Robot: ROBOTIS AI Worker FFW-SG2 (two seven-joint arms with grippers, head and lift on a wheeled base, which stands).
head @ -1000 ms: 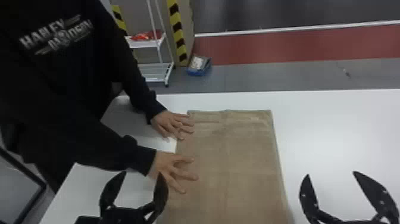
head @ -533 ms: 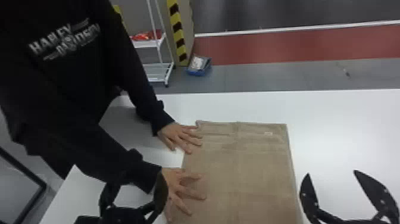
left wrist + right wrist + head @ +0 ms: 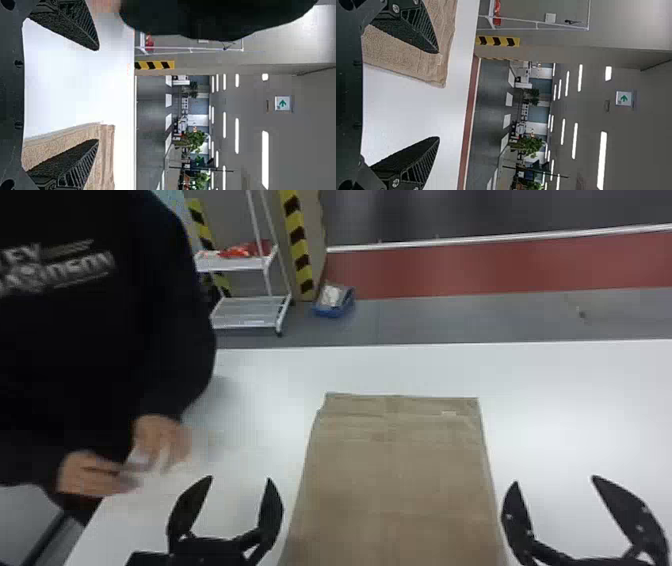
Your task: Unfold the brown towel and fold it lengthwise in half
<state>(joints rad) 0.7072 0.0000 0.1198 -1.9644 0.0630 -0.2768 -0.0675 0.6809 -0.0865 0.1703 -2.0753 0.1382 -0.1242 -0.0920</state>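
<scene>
The brown towel [image 3: 400,480] lies flat on the white table, running from mid-table down past the head view's bottom edge. My left gripper [image 3: 240,480] stands open just left of the towel, holding nothing. On the other side, my right gripper [image 3: 555,480] is open and empty, its inner finger close to the towel's right edge. The left wrist view has the left gripper [image 3: 98,95] with a finger over part of the towel [image 3: 105,158]. In the right wrist view, one finger of the right gripper [image 3: 439,95] overlaps the towel [image 3: 407,69] near a corner.
A person's hands [image 3: 125,462] are over the left side of the white table [image 3: 575,400], away from the towel. Behind the table stand a white rack [image 3: 245,312] and a blue container [image 3: 334,302] on the floor.
The person's hands have let go of the towel and drawn back to the left. Before that, the towel slid right and a little nearer. Both arms have kept still.
</scene>
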